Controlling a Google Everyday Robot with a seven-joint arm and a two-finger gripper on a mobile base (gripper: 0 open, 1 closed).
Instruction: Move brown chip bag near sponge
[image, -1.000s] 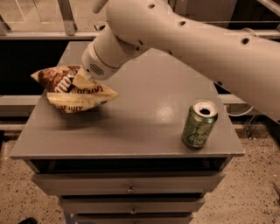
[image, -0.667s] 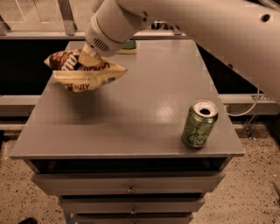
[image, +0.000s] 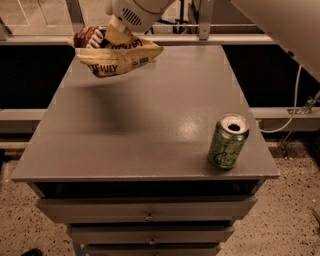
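The brown chip bag (image: 114, 54), dark brown on top and pale yellow below, hangs in the air above the far left part of the grey cabinet top (image: 145, 130). My gripper (image: 111, 38) is shut on the bag's upper part and holds it lifted, with a soft shadow on the surface beneath. The white arm reaches in from the upper right. The sponge is not in view.
A green drink can (image: 228, 141), opened, stands upright near the front right corner of the cabinet top. Drawers (image: 147, 209) run below the front edge. A metal rail and window frame (image: 210, 37) lie behind the cabinet. A cable (image: 290, 117) hangs at the right.
The gripper has lifted the chip bag and carried it up and toward the far edge, a little to the right. The can has not moved.
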